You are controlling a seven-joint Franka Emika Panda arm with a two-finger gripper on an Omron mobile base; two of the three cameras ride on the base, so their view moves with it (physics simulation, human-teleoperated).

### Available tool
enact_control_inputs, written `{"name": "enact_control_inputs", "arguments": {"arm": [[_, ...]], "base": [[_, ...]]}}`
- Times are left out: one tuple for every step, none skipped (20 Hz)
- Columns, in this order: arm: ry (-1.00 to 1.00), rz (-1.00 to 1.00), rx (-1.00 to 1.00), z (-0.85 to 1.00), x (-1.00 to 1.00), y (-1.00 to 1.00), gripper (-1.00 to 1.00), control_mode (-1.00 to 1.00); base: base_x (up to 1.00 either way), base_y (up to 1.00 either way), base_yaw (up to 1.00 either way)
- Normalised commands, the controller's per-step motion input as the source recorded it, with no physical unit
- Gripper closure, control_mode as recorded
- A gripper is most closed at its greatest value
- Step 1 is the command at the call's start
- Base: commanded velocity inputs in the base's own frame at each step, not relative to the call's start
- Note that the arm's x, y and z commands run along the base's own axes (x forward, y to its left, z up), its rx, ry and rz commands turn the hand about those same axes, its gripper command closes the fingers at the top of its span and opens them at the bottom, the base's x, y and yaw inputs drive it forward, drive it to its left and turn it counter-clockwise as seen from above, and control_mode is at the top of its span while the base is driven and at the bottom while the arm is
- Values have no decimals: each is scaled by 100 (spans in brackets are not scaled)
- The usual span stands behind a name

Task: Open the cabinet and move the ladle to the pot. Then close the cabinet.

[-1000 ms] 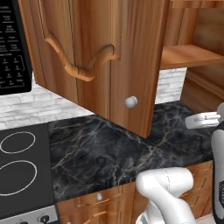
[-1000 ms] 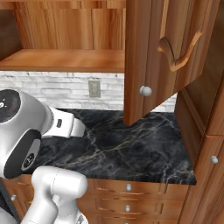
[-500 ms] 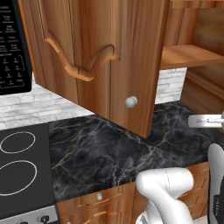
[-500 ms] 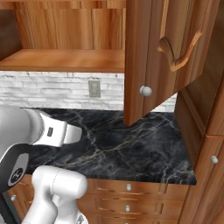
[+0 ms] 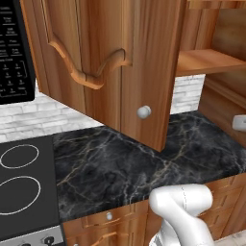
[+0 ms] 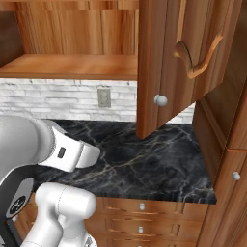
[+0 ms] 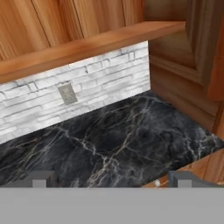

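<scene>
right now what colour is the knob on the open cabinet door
Silver, a small round knob on the reddish-brown cabinet door; clearest in the left base view.

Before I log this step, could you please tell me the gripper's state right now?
Gripper: open, jaws wide apart, holding nothing, above the black marble counter.
</scene>
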Motion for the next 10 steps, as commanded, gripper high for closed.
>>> {"name": "enact_control_inputs", "arguments": {"arm": [[-5,-5,1,5,-46,-11,-100,-100],[-4,-6,0,8,-34,-4,-100,-100],[-3,-7,0,8,-28,-6,-100,-100],[-3,-6,0,6,-28,-8,-100,-100],[-2,-6,0,2,-21,-8,-100,-100],[0,-7,0,1,-14,-12,-100,-100],[0,-7,0,1,-18,-19,-100,-100],[0,-7,0,1,-18,-21,-100,-100],[0,-6,1,0,-12,-23,-100,-100],[0,-7,1,0,-13,-24,-100,-100]], "base": [[0,0,0],[0,0,0],[0,0,0],[0,0,0],[0,0,0],[0,0,0],[0,0,0],[0,0,0],[0,0,0],[0,0,0]]}}
